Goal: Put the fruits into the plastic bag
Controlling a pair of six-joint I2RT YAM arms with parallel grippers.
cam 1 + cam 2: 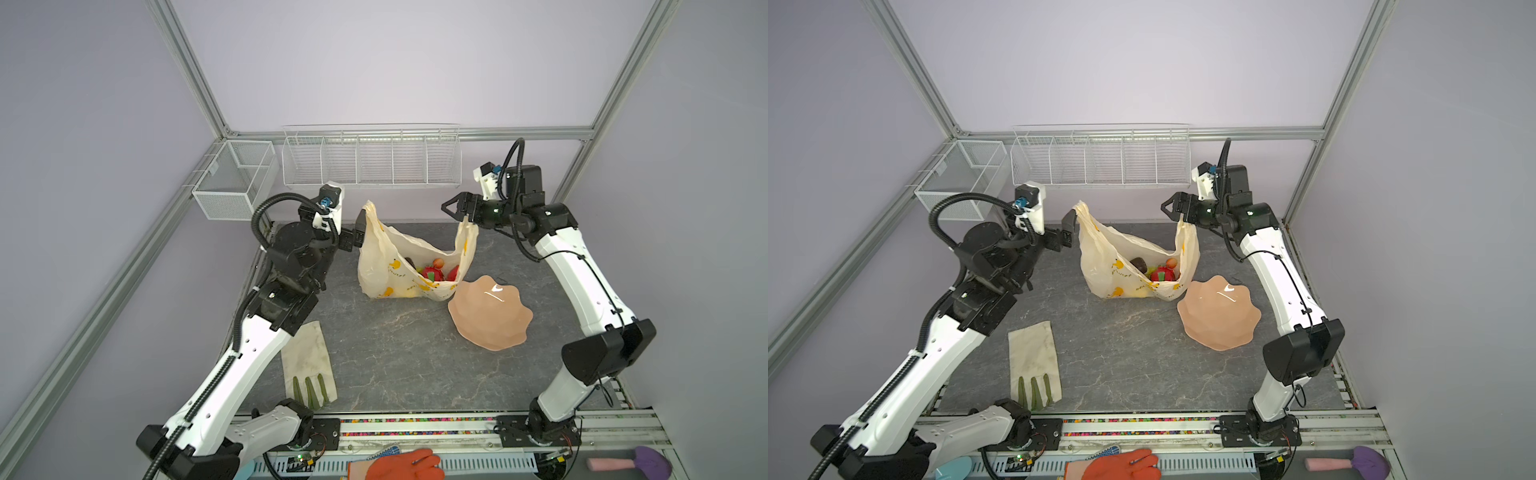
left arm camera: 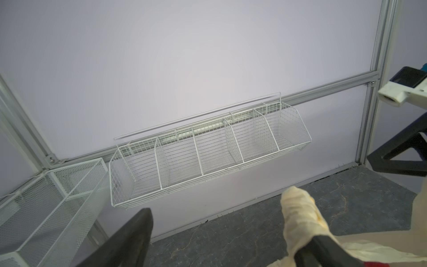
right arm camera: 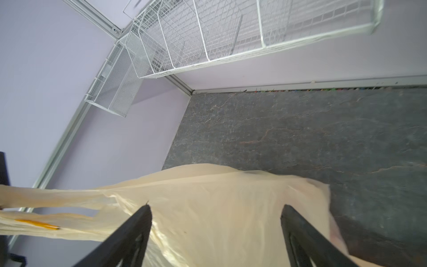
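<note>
Where the bag [image 1: 386, 266] stands open toward the 12 o'clock end of the table [image 1: 395, 357], we find the fruits [image 1: 434, 272] gathered in its bottom: a red piece with green, a small orange-red one, and a dark-brown one [image 1: 1138, 263] seen in a top view. The left gripper [image 1: 360, 228] sits at 10 o'clock of the bag with its jaws spread wide. In the left wrist view one handle [image 2: 300, 219] drapes over one finger [image 2: 328, 252], while the other finger [image 2: 136, 233] stands clear of it, so we read the plastic as hooked rather than pinched. The right gripper [image 1: 454, 210] hangs at 2 o'clock of the bag, just above the other handle [image 1: 467, 232], its jaws likewise wide apart. In the right wrist view the fingers [image 3: 129, 235] frame the bag film, and we cannot tell whether it touches them. The plate [image 1: 490, 316] lies at 4 o'clock of the bag, its rim meeting the bag's corner; we cannot tell whether the two touch. The glove [image 1: 307, 361] lies flat at 7 o'clock, well apart, its green fingertips toward 6 o'clock.
</note>
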